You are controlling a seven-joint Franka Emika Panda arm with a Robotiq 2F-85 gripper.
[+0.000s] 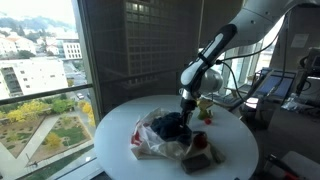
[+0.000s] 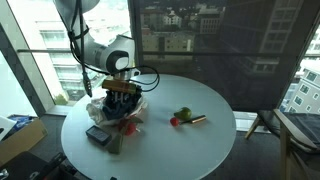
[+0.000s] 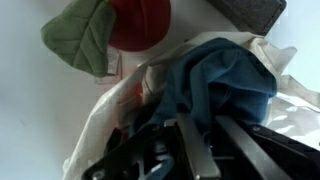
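My worry here: the claw (image 3: 205,140) pinches the thin white plastic bag (image 3: 95,135) along with the crumpled blue cloth (image 3: 225,80) lying inside it. A lift would then drag the whole bundle — shoving the green fabric leaf (image 3: 78,40) at ten o'clock and the red round object (image 3: 140,20) at eleven. The claw sits down on the cloth, fingers among its folds — about a quarter open, and closing. Farther off at one o'clock lies a grey block (image 3: 250,10).
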